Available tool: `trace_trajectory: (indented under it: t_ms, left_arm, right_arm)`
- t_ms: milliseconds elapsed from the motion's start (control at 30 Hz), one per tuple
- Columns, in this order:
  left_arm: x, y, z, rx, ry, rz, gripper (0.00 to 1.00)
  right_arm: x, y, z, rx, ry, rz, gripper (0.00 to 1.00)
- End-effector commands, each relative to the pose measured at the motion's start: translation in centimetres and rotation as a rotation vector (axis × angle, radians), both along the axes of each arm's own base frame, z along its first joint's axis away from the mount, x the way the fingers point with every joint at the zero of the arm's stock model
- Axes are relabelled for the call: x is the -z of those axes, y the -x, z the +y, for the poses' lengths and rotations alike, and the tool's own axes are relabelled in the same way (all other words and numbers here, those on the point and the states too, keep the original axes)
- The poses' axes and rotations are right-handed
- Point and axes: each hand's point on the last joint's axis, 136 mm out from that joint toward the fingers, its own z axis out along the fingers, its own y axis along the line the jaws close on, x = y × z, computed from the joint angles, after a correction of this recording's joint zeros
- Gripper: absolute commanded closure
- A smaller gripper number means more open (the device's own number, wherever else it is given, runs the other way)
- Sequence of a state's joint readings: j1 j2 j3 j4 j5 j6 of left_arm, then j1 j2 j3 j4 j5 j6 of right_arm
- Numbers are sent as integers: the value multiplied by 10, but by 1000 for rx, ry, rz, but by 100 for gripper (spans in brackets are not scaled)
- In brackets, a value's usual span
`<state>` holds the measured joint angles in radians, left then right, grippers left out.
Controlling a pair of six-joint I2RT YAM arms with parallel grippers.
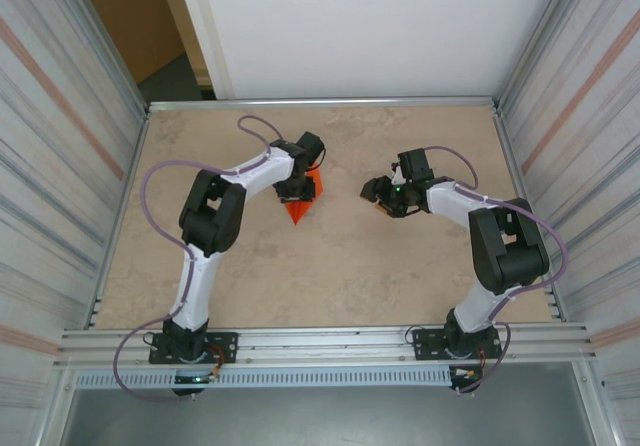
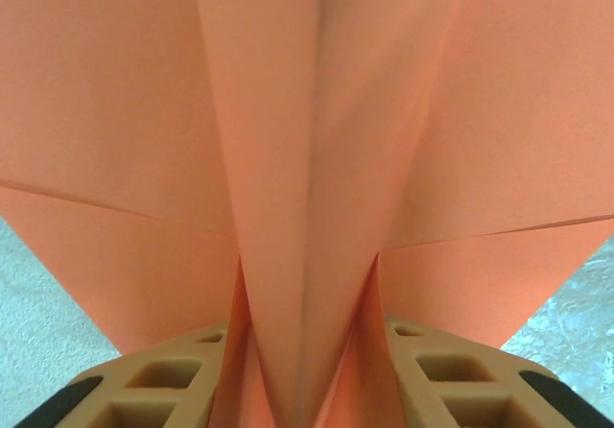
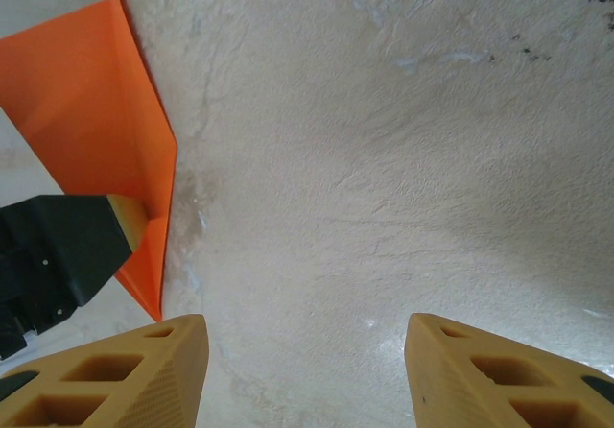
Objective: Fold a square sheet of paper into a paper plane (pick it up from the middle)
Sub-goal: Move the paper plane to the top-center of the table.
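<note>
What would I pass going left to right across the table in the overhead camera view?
Left arm's black elbow joint → pointed, folded bright orange paper plane → right arm's black wrist → right arm's black elbow joint.

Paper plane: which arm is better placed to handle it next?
Left. The left hand straddles the centre fold of the paper plane; the right hand hangs open over the table, apart from the paper.

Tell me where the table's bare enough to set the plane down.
Widest bare table: the near-centre stretch between the two arms. Also the far strip along the back rim. Crowded: mid-table, where the paper plane sits at the left gripper, right gripper alongside.
</note>
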<state>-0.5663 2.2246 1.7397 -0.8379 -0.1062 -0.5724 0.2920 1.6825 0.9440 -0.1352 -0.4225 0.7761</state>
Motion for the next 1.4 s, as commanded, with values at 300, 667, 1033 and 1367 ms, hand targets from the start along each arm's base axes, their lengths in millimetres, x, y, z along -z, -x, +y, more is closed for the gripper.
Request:
trace_trajectory:
  t_ms: [300, 667, 1033, 1367]
  left_arm:
    - [37, -3, 17, -92, -96, 56, 57]
    - [23, -16, 3, -75, -26, 34, 57]
    - [-82, -19, -2, -97, 109, -125, 51]
    - [-151, 8, 43, -140, 177, -325, 38]
  right_arm:
    - [9, 4, -6, 3, 6, 37, 45]
    - [8, 5, -6, 5, 8, 34, 45]
    - [-23, -3, -30, 45, 134, -79, 39]
    - [-102, -10, -94, 149, 434, -347, 22]
